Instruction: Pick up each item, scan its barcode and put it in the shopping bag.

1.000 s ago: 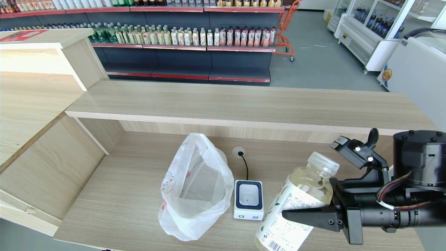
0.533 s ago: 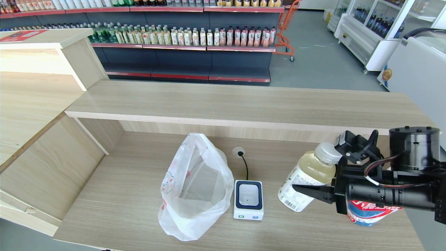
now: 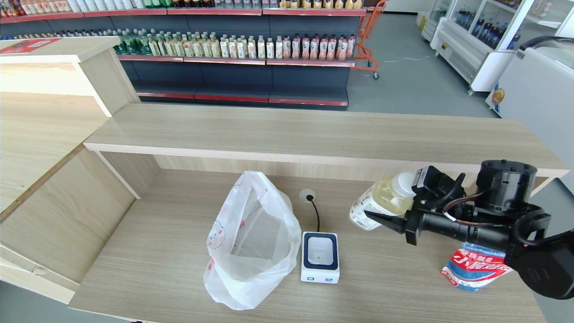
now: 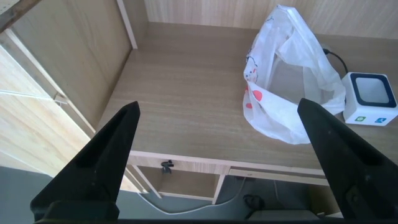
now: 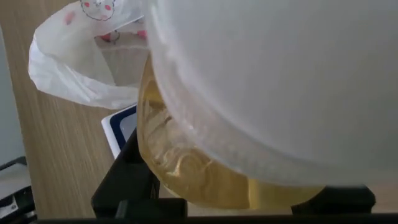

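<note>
My right gripper (image 3: 385,217) is shut on a clear bottle (image 3: 376,202) of pale yellow drink with a white cap and a white label. It holds the bottle tilted in the air, above and to the right of the white barcode scanner (image 3: 319,256) on the counter. The right wrist view has the bottle (image 5: 249,124) close up, with the scanner (image 5: 121,127) and the white shopping bag (image 5: 87,56) beyond it. The bag (image 3: 251,242) stands open just left of the scanner. My left gripper (image 4: 224,155) is open over the counter's front edge, with the bag (image 4: 289,81) and scanner (image 4: 370,96) ahead of it.
A blue, red and white snack packet (image 3: 475,267) lies on the counter at the right, under my right arm. A raised wooden ledge (image 3: 314,134) runs along the back. The scanner's black cable (image 3: 315,211) goes into a hole in the counter.
My right gripper has carried the bottle down and away from the camera, toward the back ledge and a little left. The snack packet has come into sight under the arm.
</note>
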Tool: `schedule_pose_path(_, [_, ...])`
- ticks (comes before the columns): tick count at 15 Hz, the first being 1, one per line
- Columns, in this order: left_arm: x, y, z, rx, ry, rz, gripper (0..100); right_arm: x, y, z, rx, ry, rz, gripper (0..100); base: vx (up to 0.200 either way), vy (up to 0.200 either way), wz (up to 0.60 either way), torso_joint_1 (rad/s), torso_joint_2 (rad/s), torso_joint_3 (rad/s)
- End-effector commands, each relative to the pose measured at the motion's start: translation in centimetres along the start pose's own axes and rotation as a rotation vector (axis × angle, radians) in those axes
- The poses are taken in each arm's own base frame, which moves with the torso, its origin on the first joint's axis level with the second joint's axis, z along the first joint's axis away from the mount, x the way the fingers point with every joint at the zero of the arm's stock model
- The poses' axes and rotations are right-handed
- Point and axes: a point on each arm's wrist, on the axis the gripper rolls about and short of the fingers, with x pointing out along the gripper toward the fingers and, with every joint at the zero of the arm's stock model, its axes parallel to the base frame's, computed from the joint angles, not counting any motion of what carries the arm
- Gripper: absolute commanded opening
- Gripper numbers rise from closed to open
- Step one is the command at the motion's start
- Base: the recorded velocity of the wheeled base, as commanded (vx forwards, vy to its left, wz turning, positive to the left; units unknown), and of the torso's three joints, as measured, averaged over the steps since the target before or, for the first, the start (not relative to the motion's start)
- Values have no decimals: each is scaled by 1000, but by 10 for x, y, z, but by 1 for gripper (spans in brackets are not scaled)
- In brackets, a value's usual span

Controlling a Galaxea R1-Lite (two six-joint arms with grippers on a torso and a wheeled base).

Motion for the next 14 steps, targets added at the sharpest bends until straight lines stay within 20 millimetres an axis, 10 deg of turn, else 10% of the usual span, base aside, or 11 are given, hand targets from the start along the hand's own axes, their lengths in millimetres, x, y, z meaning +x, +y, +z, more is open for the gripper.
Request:
schedule_pose_path(1, [0,0,0,0,-1,0,100,16,11,-26,5,40,44,0,0,0,0,0,0,0])
schedule_pose_path(14, [0,0,0,0,-1,0,100,75,38,-80,-170,-179,181,0,0,0,0,0,0,0])
